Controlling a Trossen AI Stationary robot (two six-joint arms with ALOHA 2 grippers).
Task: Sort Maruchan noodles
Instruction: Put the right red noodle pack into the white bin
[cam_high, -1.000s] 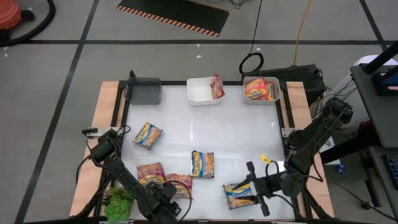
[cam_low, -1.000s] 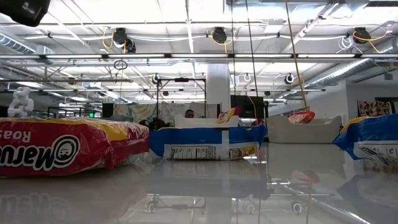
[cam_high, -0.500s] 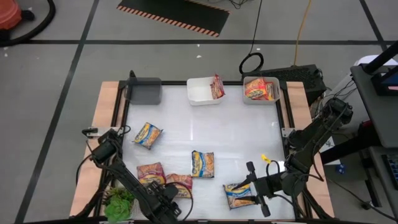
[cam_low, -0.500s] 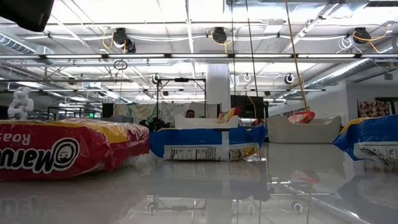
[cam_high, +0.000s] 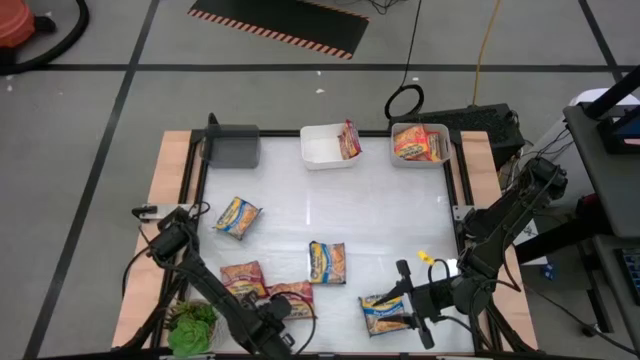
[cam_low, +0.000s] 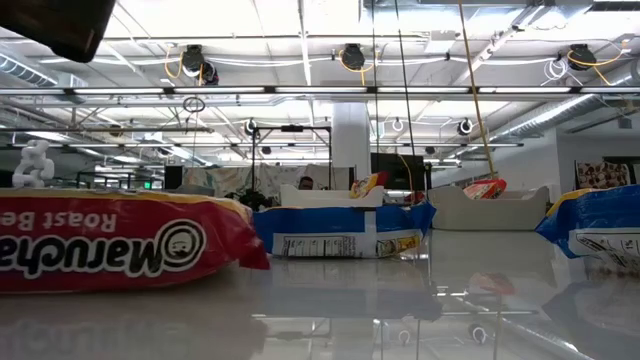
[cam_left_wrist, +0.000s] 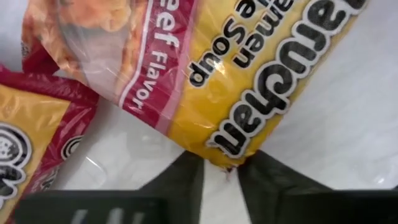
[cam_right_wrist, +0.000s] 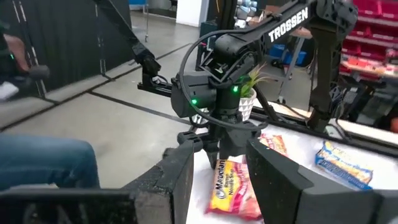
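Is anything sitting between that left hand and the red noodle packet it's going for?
No. The left hand already pinches the edge of the beef-flavor Maruchan packet, fingers on either side, nothing between them. Another red packet lies just beside it.

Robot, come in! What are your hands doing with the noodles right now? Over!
Left tool pinching red beef packet by its corner. Right tool idle beside blue packet. Nothing blocking.

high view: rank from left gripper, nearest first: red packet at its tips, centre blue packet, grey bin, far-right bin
1. Red packet, pinched at the left gripper, front edge.
2. Centre blue packet, mid-table, just right.
3. Grey bin, back left.
4. Far-right bin, back right.
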